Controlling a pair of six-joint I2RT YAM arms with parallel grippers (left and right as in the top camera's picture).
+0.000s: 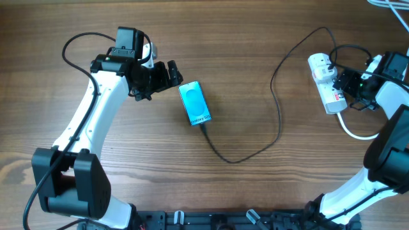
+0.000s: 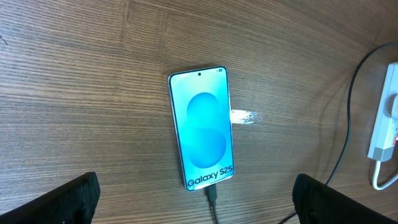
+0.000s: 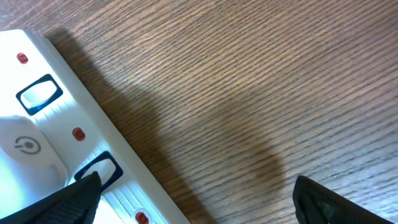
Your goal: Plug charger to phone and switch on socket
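The phone [image 1: 194, 103] lies flat on the wooden table with its cyan-blue screen up; in the left wrist view [image 2: 202, 127] it reads "Galaxy S25". The black charger cable [image 1: 268, 89] has its connector [image 2: 211, 193] seated in the phone's lower end and runs right to a plug in the white socket [image 1: 327, 86]. My left gripper [image 1: 167, 75] is open and empty, just up-left of the phone. My right gripper [image 1: 348, 89] is open, right over the socket's right edge; in the right wrist view one fingertip [image 3: 81, 199] hangs above a switch on the socket [image 3: 50, 124].
The socket's thick white cord [image 1: 354, 133] curves off below the right gripper. More white cable [image 1: 393, 7] lies at the top right corner. A small bright smear [image 2: 245, 116] marks the wood beside the phone.
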